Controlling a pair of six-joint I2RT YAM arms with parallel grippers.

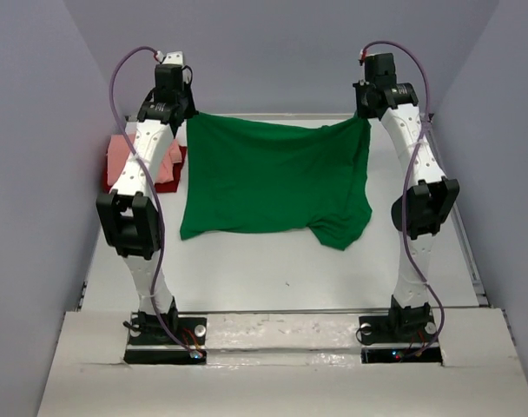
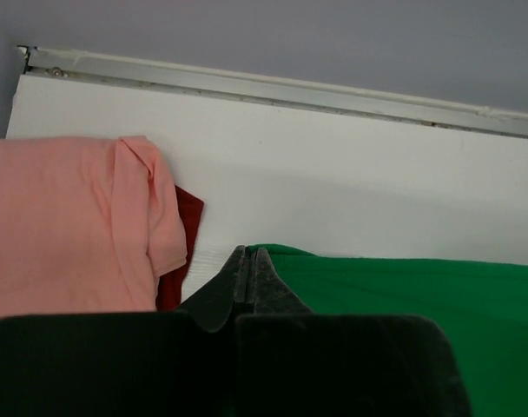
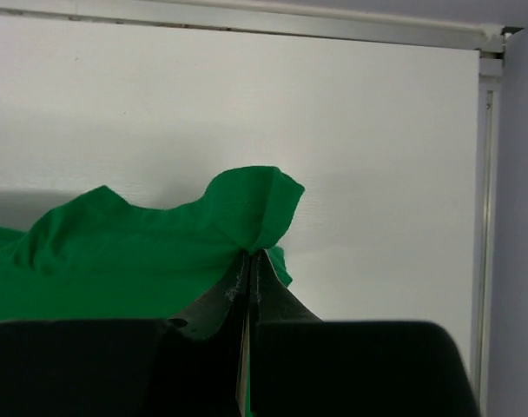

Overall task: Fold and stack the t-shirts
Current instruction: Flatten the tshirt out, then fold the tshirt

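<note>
Green cloth is pinched in both my pairs of jaws. My left gripper (image 2: 249,253) is closed on the far left corner of the green t-shirt (image 1: 273,178), with only a thin lip of fabric showing at the tips. My right gripper (image 3: 249,257) is clamped on the far right corner, where a fold of cloth bulges up just past the tips. From above, the shirt's far edge runs nearly straight between my two grips. The rest of the shirt lies spread toward me on the white table (image 1: 281,269), its near right part rumpled and drooping lower than the left. I judge this to be the laying-out step before the first fold. The next move calls for both arms to travel together, with even tension, so the edge neither sags nor slips out. Beside my left jaws, apart from the green cloth, the salmon-pink t-shirt (image 2: 64,226) lies on top of the dark red t-shirt (image 2: 188,217). That looks like the stack this shirt should join once it is folded.
</note>
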